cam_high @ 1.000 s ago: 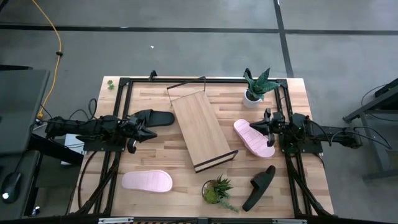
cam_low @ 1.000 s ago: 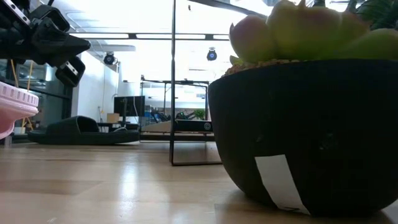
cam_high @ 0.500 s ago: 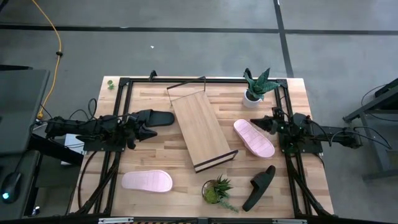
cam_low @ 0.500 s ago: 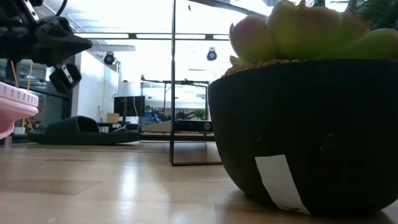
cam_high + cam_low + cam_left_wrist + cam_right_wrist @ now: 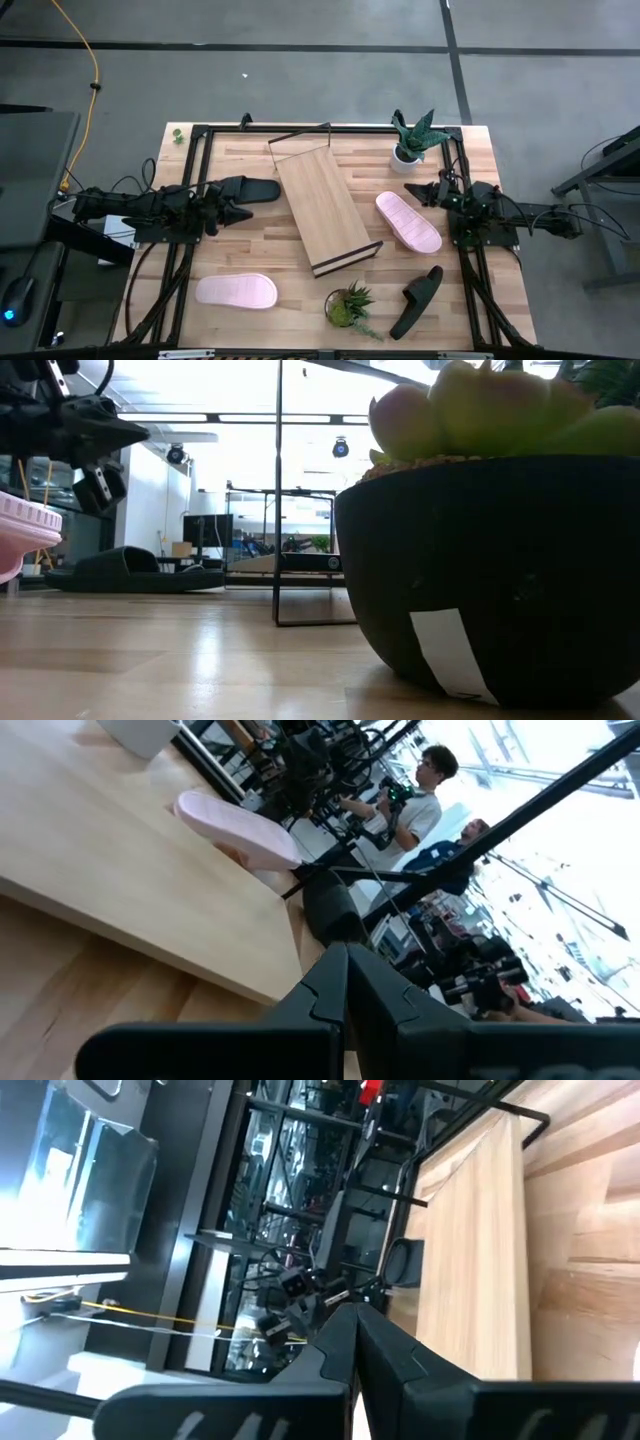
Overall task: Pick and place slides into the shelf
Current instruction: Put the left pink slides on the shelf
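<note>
Four slides lie sole-down on the table: a black one (image 5: 248, 188) at the far left, a pink one (image 5: 236, 290) at the near left, a pink one (image 5: 408, 221) at the right, and a black one (image 5: 417, 300) at the near right. The slanted light-wood shelf (image 5: 323, 208) stands in the middle on its wire frame. My left gripper (image 5: 235, 212) hovers shut just near-side of the far-left black slide. It also shows raised in the low view (image 5: 100, 432). My right gripper (image 5: 427, 192) hovers shut beside the far end of the right pink slide. Both fingertip pairs meet in the wrist views (image 5: 345, 960) (image 5: 355, 1315).
A white-potted plant (image 5: 410, 140) stands at the far right, close to my right gripper. A dark-potted plant (image 5: 347, 305) stands at the near edge and fills the low view's right side (image 5: 490, 560). People (image 5: 415, 805) show beyond the table.
My right gripper has drawn away from the right pink slide toward the table's far edge, and the slide has stayed put. My left gripper has turned a little and shifted slightly toward the shelf, above the table.
</note>
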Controlling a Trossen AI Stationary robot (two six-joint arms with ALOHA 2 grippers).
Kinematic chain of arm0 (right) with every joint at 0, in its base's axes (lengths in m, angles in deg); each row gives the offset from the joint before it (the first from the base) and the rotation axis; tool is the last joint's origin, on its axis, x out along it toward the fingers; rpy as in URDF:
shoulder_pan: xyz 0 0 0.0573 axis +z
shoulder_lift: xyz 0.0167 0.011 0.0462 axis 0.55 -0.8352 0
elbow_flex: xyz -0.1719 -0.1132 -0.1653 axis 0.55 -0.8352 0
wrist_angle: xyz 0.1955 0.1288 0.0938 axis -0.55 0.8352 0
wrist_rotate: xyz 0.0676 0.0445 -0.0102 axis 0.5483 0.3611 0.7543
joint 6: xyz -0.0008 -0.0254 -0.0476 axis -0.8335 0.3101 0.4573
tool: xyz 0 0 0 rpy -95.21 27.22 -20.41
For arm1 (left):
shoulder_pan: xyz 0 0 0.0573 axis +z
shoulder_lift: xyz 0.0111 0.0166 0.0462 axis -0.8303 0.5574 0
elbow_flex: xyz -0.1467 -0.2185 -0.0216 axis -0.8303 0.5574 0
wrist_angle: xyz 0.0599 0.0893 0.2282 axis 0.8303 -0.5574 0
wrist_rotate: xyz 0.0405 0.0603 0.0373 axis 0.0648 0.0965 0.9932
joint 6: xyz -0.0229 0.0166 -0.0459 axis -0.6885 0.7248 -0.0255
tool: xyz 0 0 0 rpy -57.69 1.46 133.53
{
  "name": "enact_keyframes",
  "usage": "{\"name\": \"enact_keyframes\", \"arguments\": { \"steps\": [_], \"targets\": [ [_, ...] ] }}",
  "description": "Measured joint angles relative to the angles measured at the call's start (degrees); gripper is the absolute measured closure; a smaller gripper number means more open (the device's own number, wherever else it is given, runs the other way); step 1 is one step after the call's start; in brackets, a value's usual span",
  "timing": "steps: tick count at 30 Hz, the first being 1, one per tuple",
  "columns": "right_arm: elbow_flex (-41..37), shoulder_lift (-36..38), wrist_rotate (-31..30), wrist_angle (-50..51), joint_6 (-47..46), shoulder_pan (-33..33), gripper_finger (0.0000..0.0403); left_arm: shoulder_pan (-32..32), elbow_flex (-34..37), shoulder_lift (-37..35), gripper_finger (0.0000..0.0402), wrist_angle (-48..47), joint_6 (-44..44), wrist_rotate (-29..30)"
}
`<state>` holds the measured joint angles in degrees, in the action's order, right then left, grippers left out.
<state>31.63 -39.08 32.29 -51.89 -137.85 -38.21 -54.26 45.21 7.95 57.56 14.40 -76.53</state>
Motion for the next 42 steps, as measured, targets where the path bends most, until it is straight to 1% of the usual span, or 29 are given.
{"name": "enact_keyframes", "arguments": {
  "steps": [9, 11, 13, 17, 22, 27, 31, 34, 38, 42],
  "targets": [
    [0.0, 0.0, -0.1, 0.4, 0.0, 0.0, 0.0403, 0.0, 0.0, 0.0, 0.0401, 0.3, -1.6, 0.2],
    [0.0, 0.0, -0.6, 0.4, 0.0, 0.0, 0.0403, 0.0, -0.1, 0.0, 0.0401, 0.7, -3.1, 0.2],
    [0.0, 0.0, -0.6, 0.4, 0.3, 0.0, 0.0403, 0.0, -1.3, 0.0, 0.0401, -1.5, -5.4, 0.3],
    [0.0, 0.0, -0.6, 0.4, 1.9, 0.0, 0.0403, 0.0, -6.8, 0.5, 0.0401, -7.0, -7.0, 1.6],
    [0.0, 0.0, -0.7, 0.4, 4.1, 0.0, 0.0403, 0.0, -18.0, 3.7, 0.0401, -14.3, -2.0, 3.6],
    [0.0, 0.0, -1.3, 0.4, 4.6, 0.0, 0.0403, 0.0, -32.6, 11.9, 0.0401, -28.5, 1.9, 7.2],
    [0.0, 0.0, -1.4, 0.4, 6.7, 0.0, 0.0403, 0.0, -44.3, 21.4, 0.0401, -38.5, 5.0, 10.3],
    [0.0, 0.0, -2.6, 0.5, 7.6, 0.0, 0.0403, 0.0, -52.2, 29.2, 0.0401, -46.2, 6.1, 12.9],
    [0.1, 0.0, -4.0, 0.6, 8.8, 0.0, 0.0403, 0.0, -59.4, 38.1, 0.0401, -55.6, 7.2, 14.2],
    [0.1, 0.0, -4.0, 0.6, 9.3, 0.0, 0.0403, 0.0, -62.2, 44.0, 0.0401, -61.2, 7.8, 13.2]
  ]
}}
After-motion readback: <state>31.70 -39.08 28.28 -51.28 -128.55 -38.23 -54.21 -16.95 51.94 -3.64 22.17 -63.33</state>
